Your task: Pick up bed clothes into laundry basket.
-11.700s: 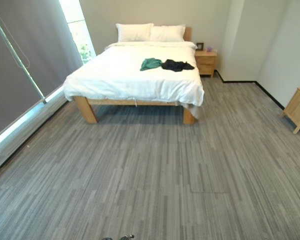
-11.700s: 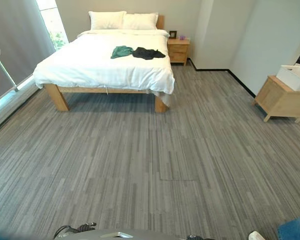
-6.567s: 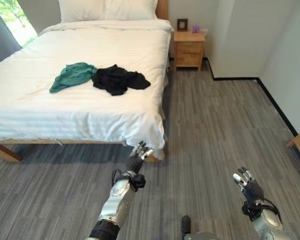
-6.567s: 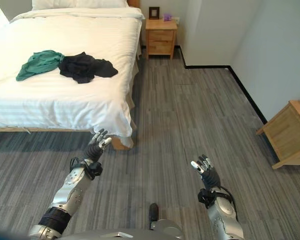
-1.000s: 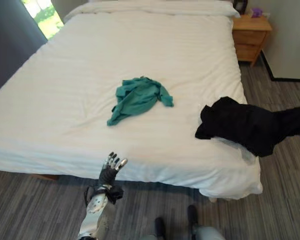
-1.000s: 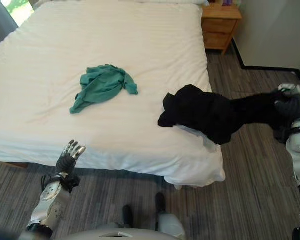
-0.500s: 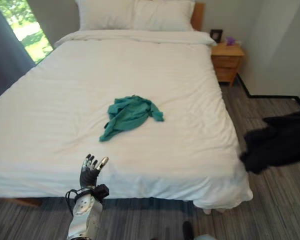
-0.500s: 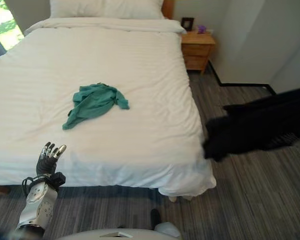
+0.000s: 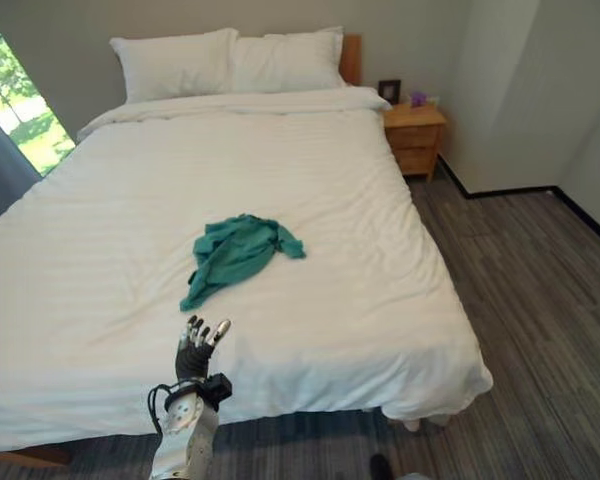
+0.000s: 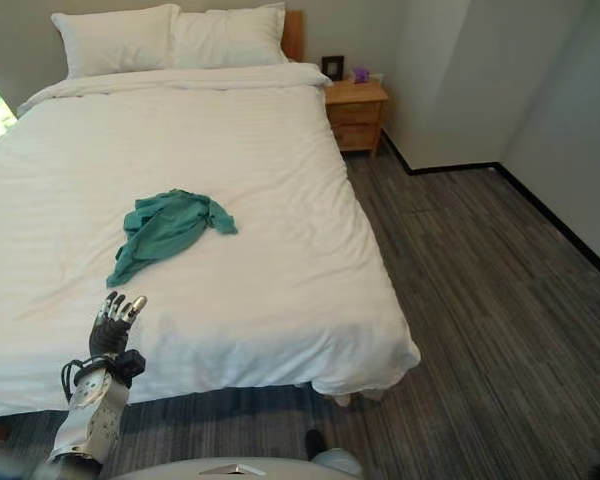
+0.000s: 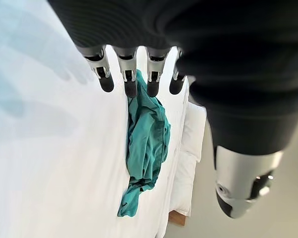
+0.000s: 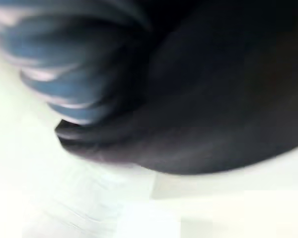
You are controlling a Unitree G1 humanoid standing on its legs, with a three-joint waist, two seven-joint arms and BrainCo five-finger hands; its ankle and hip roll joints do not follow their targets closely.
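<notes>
A green garment [image 9: 235,255] lies crumpled near the middle of the white bed [image 9: 380,230]; it also shows past my left hand's fingers [image 11: 127,79] in the left wrist view. My left hand [image 9: 195,355] is raised over the bed's near edge, open and empty, a short way in front of the green garment. In the right wrist view, a black garment [image 12: 213,99] hangs blurred right in front of my right hand [image 12: 74,64], over a pale surface.
Two white pillows [image 9: 230,62] rest against the headboard. A wooden nightstand [image 9: 417,140] stands by the bed's far right corner. Grey plank floor [image 9: 540,300] runs along the bed's right side up to the walls. A window [image 9: 10,110] is at the far left.
The black garment and my right arm have left the right edge of the eye views. The camera has shifted. My left hand stays raised and open.
</notes>
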